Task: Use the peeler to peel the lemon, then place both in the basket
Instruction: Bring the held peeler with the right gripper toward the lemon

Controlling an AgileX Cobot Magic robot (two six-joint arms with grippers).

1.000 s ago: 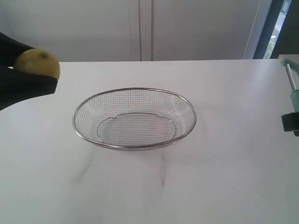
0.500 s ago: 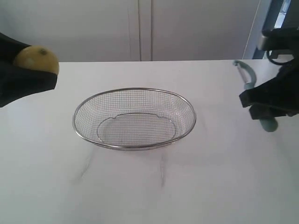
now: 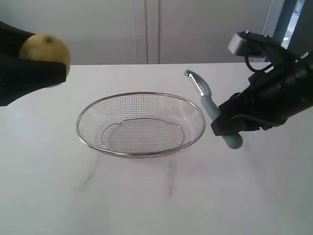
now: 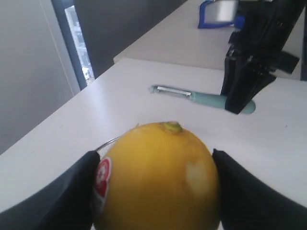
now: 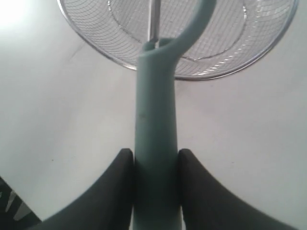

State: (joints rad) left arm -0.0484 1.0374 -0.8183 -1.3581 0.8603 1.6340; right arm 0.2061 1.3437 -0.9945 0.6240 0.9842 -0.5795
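Note:
The yellow lemon (image 3: 45,50) is held in the air at the far left, above the table, with my left gripper (image 3: 41,68) shut on it. In the left wrist view the lemon (image 4: 156,177) fills the space between both black fingers (image 4: 72,191), its red sticker on one side and a pale scraped patch on the skin. My right gripper (image 3: 229,128) is shut on the teal handle of the peeler (image 3: 210,105), blade head pointing towards the lemon, just right of the wire basket (image 3: 141,124). In the right wrist view the peeler (image 5: 156,115) stands over the basket (image 5: 201,67).
The white table (image 3: 156,196) carries only the basket in the middle. White cabinet doors stand behind the far edge. In the left wrist view a blue object (image 4: 213,13) sits on another surface behind the right arm (image 4: 254,52).
My right arm has come in from the right edge towards the basket, carrying the peeler leftwards. The left gripper has lifted the lemon slightly up and to the right.

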